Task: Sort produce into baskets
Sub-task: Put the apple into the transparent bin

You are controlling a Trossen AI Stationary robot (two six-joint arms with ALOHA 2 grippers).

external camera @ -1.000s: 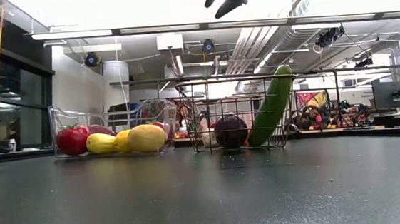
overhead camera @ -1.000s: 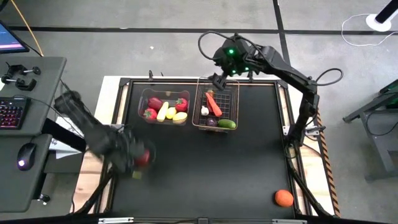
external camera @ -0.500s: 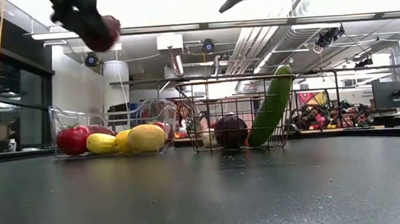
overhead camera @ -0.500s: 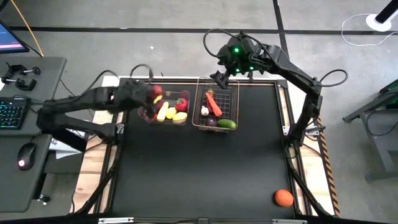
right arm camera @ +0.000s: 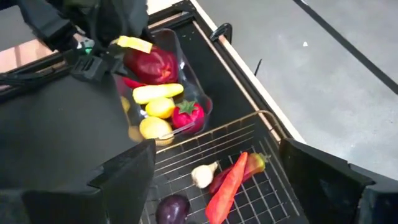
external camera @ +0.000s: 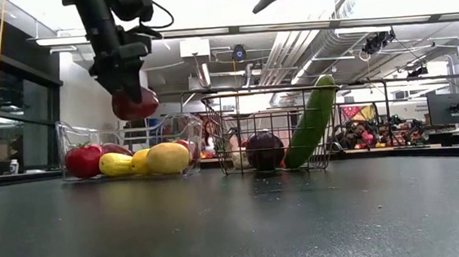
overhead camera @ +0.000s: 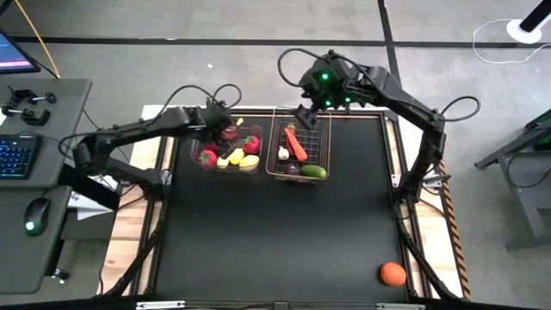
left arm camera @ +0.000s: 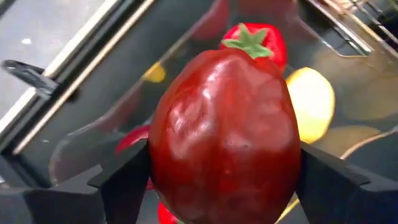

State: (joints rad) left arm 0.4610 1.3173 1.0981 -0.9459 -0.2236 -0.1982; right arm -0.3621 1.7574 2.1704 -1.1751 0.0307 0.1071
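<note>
Above the clear plastic bin, the left pincer is pinching a dark red bell pepper between its two fingers and holding it in the air over the fruit. Inside the bin, red fruits and yellow lemons are lying together. Just beside the bin, the copper wire basket is holding a carrot, white garlic, a purple eggplant and a green cucumber that is leaning against the mesh. Over the basket's far edge, the right pincer is hanging with its fingers spread and nothing between them. Well apart, an orange is sitting alone near the front right corner of the dark surface.
</note>
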